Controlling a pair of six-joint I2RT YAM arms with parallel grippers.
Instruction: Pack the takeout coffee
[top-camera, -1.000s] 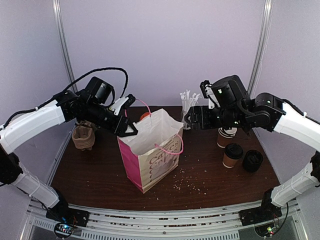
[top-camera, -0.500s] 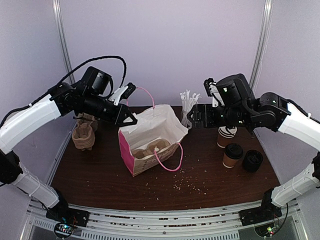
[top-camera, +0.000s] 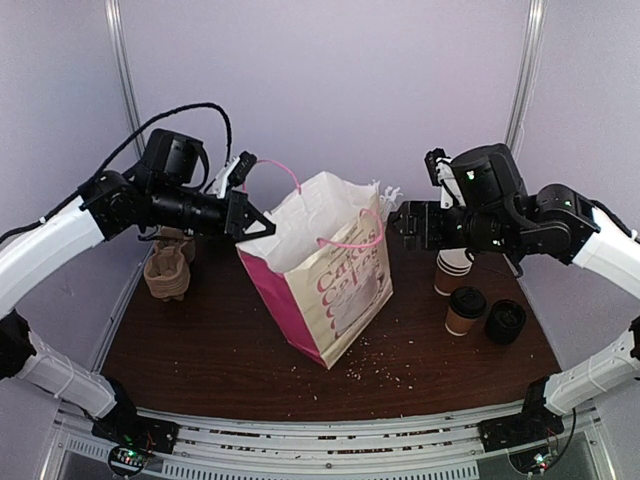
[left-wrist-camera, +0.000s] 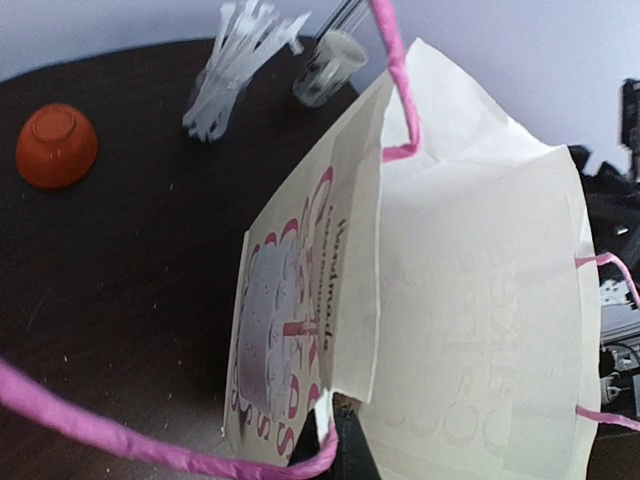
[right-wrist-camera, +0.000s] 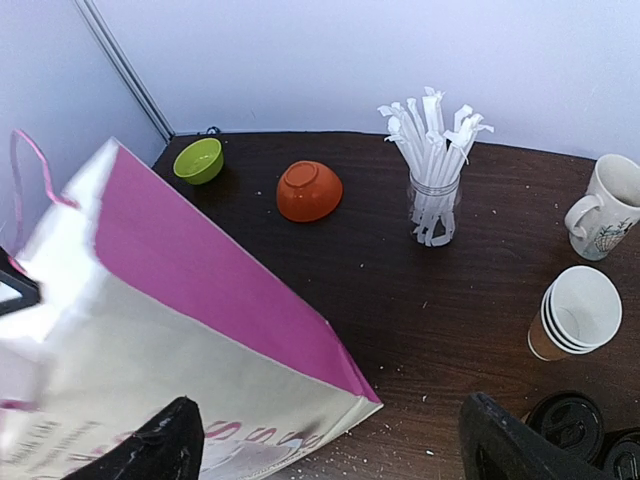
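Kraft-paper cup (top-camera: 462, 322), black lid (top-camera: 467, 299), creased paper bag (top-camera: 345, 290)

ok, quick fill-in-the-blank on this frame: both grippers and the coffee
1. The left gripper is ____ on the rim of the paper bag.
2. The right gripper is ____, holding nothing.
3. The takeout coffee is capped with a black ____.
Missing words: shut; open; lid.
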